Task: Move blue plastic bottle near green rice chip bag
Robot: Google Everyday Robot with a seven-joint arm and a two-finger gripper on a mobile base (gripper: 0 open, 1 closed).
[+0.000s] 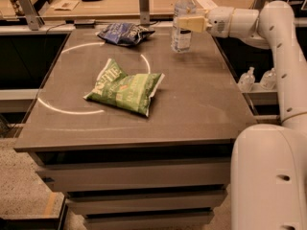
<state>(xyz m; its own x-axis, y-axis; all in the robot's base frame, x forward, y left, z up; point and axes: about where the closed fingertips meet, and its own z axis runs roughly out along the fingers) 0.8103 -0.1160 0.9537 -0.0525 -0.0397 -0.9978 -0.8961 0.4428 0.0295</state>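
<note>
Although cropped at its lower edge, fills most of the view as a broad grey-brown desk (201, 104), with stacked drawer-like tiers below and a thin white ring (72, 111) marked across its top. Next in bulk, rising in the lower right corner: white robot base (268, 176), with a jointed white arm (283, 47) climbing the right side and bending left over the desk's far right corner. Lying flat around the middle of the desk, slightly left of centre and partly inside the ring: green rice chip bag (125, 87), crinkled, white lettering facing up. Resting at the far edge, left of centre: smaller dark blue chip bag (125, 33), apart from the green one. Standing upright at the far right of the desk: blue plastic bottle (181, 40), clear, with white cap and pale label, base on the surface, to the right of the dark blue bag and well apart from the green rice chip bag. Reaching in from the right at the bottle's upper body: gripper (184, 22), pale, overlapping the bottle just above the label; clamped on the bottle. Tucked on a lower ledge past the desk's right side, beneath the arm: two small clear pump bottles (247, 78), side by side.
</note>
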